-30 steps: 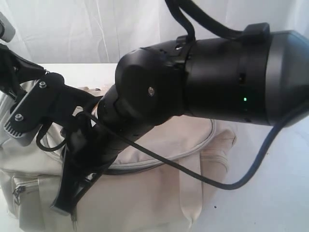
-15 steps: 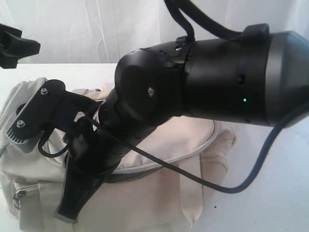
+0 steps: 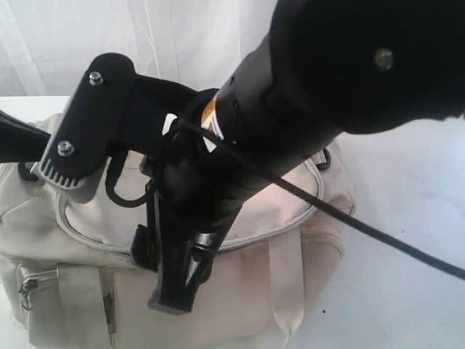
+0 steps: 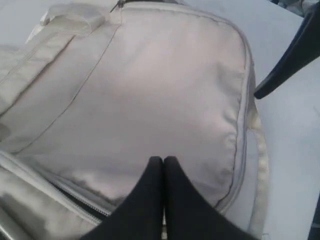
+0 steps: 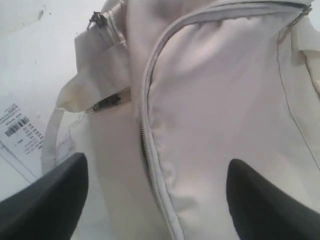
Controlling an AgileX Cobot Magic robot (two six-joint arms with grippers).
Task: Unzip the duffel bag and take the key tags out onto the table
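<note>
- Left gripper (image 4: 163, 161): fingers pressed together, closed, nothing seen between them. The tips sit just over the flat top panel of the duffel bag (image 4: 150, 90).
- Main zipper (image 4: 75, 200) runs along the panel edge just beside those tips. It shows as a dark strip; can't tell if it is parted.
- Right gripper (image 5: 157, 165): fingers spread wide, open, holding nothing. The curved main zipper passes under the gap between them.
- Right wrist view only: a zipper pull (image 5: 97, 20) at the bag's end, well beyond the fingers.
- Same view: a short pocket zipper (image 5: 107, 102) nearer one finger, and a white barcode label (image 5: 20, 130) lying flat on the table (image 5: 30, 50) beside the bag, on that finger's side.
- Left wrist view only: a dark finger (image 4: 290, 60) of the other arm pokes in past the bag's far edge, well apart from the closed tips.
- Exterior view only: the right arm (image 3: 312, 94) reaches across the bag and hides much of the top panel. The left arm (image 3: 14, 138) is a sliver at the edge. A webbing strap (image 3: 76, 298) runs down the bag's side.
- The bag sits on the table under both grippers. Its inside is hidden in every view, so its contents can't be told.
</note>
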